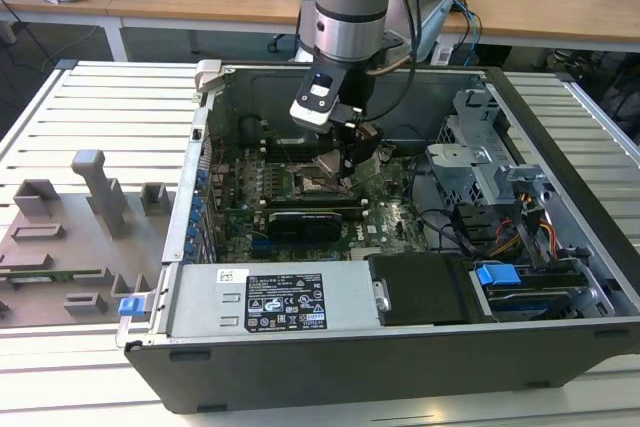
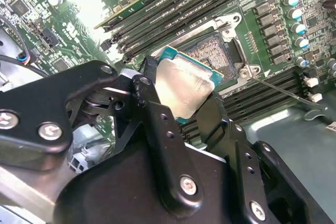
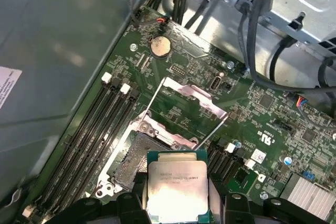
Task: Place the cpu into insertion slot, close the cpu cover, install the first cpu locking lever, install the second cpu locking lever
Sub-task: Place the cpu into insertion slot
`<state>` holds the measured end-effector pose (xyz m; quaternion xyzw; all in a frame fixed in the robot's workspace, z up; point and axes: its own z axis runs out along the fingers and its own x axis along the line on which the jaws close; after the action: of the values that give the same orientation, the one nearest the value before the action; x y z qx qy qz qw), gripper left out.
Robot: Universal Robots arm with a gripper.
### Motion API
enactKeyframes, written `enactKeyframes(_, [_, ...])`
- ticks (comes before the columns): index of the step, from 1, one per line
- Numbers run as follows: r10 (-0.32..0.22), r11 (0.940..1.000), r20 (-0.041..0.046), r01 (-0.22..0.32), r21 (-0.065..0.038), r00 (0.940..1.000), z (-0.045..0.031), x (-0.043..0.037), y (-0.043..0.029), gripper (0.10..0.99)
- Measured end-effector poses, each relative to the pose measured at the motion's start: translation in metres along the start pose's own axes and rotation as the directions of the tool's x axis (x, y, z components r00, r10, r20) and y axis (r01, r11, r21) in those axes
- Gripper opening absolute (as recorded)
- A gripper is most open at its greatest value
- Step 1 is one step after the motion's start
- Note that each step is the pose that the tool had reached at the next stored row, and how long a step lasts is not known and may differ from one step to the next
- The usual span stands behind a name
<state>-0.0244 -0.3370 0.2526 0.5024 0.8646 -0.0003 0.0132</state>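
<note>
My gripper (image 1: 347,160) hangs inside the open computer case, shut on the cpu (image 2: 185,86). The cpu (image 3: 177,182) is a silver-topped chip with a green rim, held by two opposite edges between the black fingers (image 2: 149,90). It hovers tilted just above the open insertion slot (image 2: 214,51), whose grey contact field (image 3: 131,162) is bare. The cpu cover (image 3: 197,96), a thin silver frame, is swung open and lies back beyond the slot. A thin wire locking lever (image 2: 281,91) stands unlatched beside the slot, and another lever (image 3: 153,97) runs along the open cover.
Black memory slots (image 3: 97,129) flank the slot on the motherboard (image 1: 390,212). A black graphics card (image 1: 305,219) lies nearby. The power supply (image 1: 270,302) is at the front and a drive cage (image 1: 480,162) with cables at the exterior view's right. Grey fixtures (image 1: 90,217) stand outside the case.
</note>
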Motion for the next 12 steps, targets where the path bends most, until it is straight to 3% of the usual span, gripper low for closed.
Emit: enactKeyframes(12, [0.103, 0.9946, 0.0159, -0.104, 0.009, 0.9945, 0.0006, 0.0, 0.0, 0.545])
